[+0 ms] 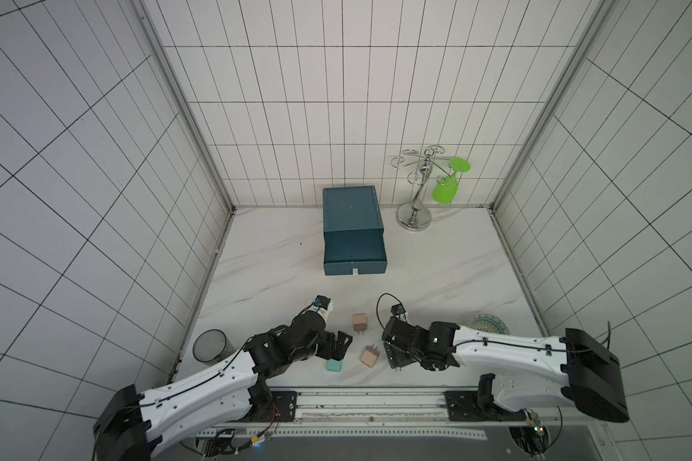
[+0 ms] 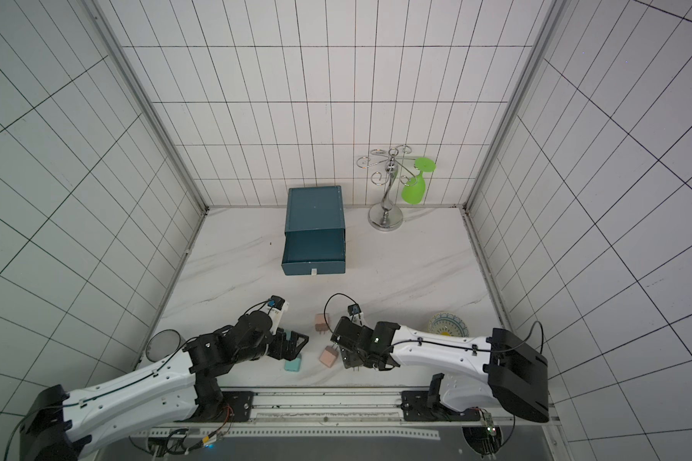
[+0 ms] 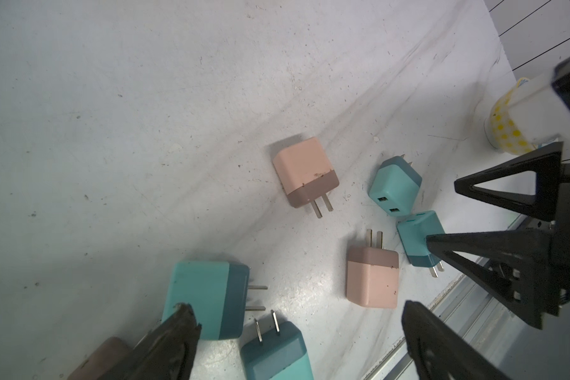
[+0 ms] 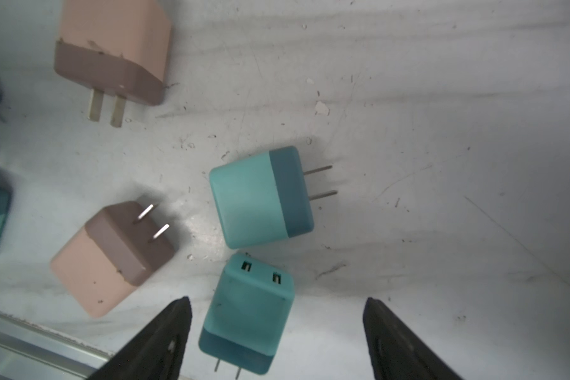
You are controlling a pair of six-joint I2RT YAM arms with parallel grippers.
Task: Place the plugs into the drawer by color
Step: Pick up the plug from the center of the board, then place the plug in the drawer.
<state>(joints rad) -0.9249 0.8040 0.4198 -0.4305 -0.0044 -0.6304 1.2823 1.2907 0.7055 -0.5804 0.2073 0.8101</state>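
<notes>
Step in hand, as judged: gripping the teal plug that lies between the jaws of your right gripper. They stand apart, touching nothing. Centre first: one side sits much nearer. Close on the flat sides, clear of the prongs and the second teal plug just beside. Your left gripper hangs wide, empty. The plug is boxy, two-tone teal, flat on the table, well apart from the open drawer.

White rectangular tiles with dark grout cover the three walls enclosing the table, whose top is white with faint grey marble veining. Aluminium posts stand at its two far corners; a metal rail runs along its near edge.
</notes>
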